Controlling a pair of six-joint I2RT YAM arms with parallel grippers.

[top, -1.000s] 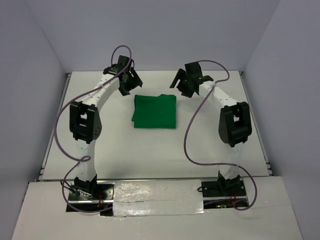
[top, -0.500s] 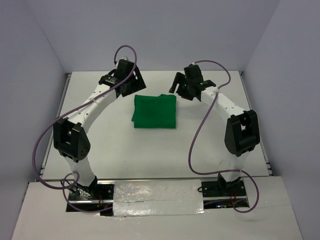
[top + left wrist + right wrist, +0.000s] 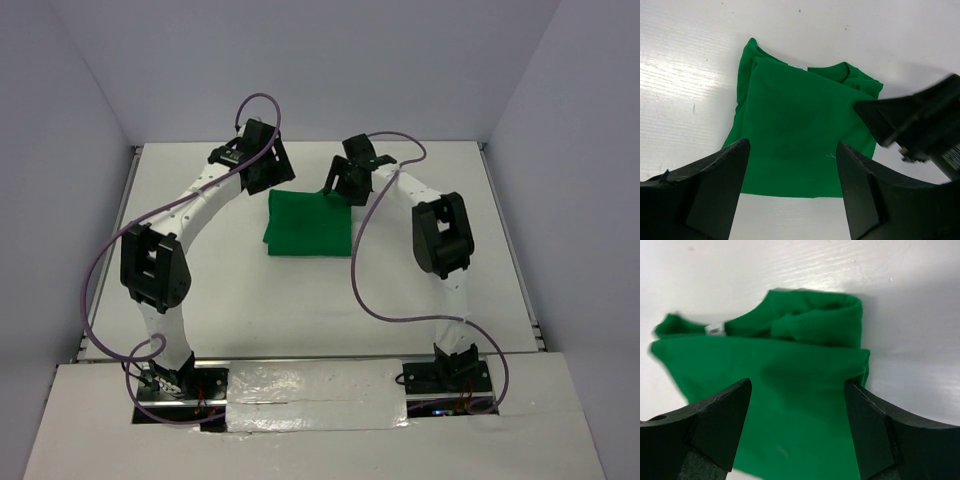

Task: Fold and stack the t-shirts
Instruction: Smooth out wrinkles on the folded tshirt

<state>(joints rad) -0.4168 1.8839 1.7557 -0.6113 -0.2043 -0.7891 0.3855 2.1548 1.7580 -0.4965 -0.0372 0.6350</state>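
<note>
The green t-shirt lies folded into a rough square on the white table, its bunched collar edge toward the back. My left gripper hovers open and empty at the shirt's far left corner. My right gripper hovers open and empty over its far right corner. In the left wrist view the shirt lies flat beyond my left gripper, and the right gripper shows at the right. In the right wrist view the shirt fills the space under my right gripper, and a white tag shows at the collar.
Grey walls enclose the table on three sides. Purple cables hang from both arms. A strip of silver tape runs between the arm bases at the near edge.
Both grippers have closed in on the shirt's far edge, the right one moving left over the far right corner and the left one slightly right. The shirt has not moved.
</note>
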